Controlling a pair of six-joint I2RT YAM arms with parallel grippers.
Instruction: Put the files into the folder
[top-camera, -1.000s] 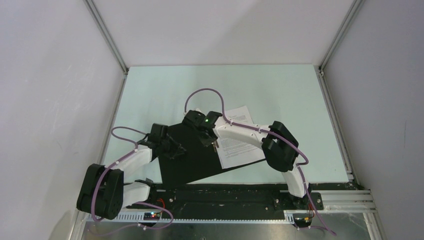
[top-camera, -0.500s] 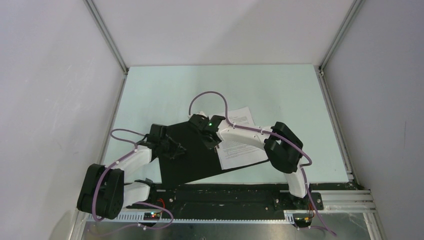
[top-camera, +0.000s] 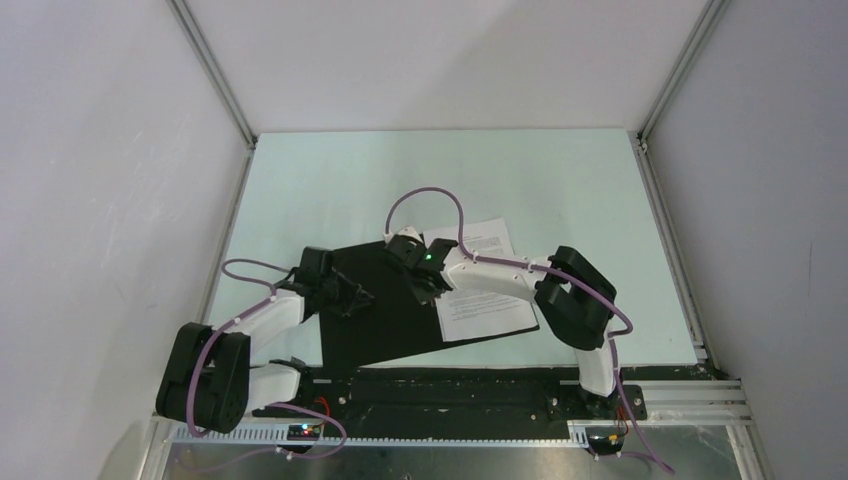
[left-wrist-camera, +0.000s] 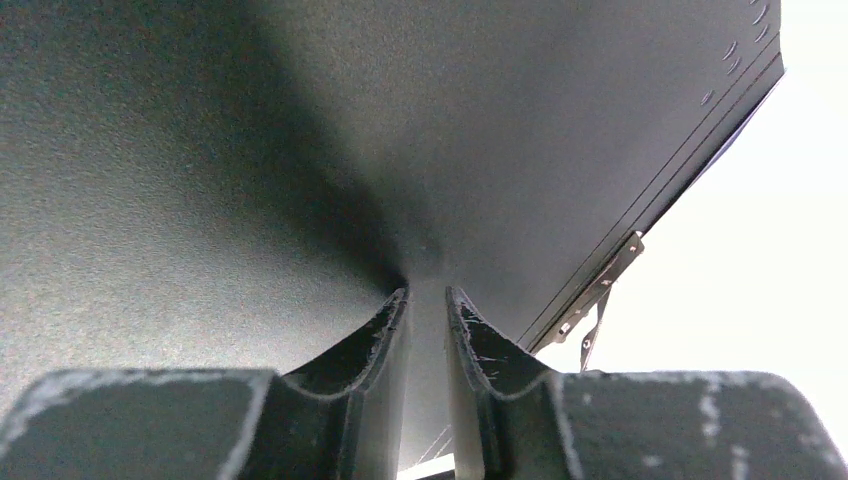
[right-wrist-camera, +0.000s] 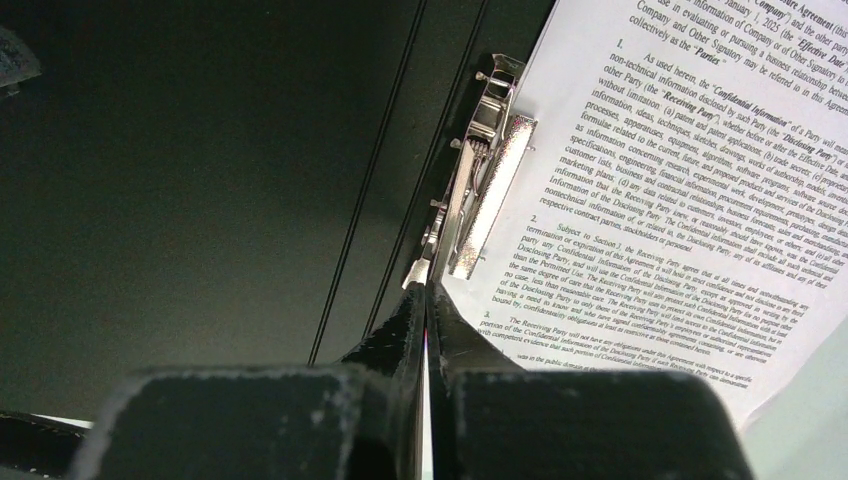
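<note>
The right gripper (right-wrist-camera: 428, 290), fingers closed at the metal clip (right-wrist-camera: 485, 180), had slid toward 5 o'clock along the open folder (top-camera: 375, 320) spine, probably fastening the printed files (right-wrist-camera: 650, 180) lying at 3 o'clock, while the narrow left gripper (left-wrist-camera: 425, 292) pressed the 9 o'clock cover.

The folder (left-wrist-camera: 250, 130) had a matt black inside with a fine grain (almost like card). Its metal clip (right-wrist-camera: 487, 180) was bright and glossy. The printed sheet (right-wrist-camera: 680, 200) was plain matt paper. The left gripper (left-wrist-camera: 426, 300) was black plastic, scuffed whitish at its edges. The table (top-camera: 400, 180) looked smooth and matt.
</note>
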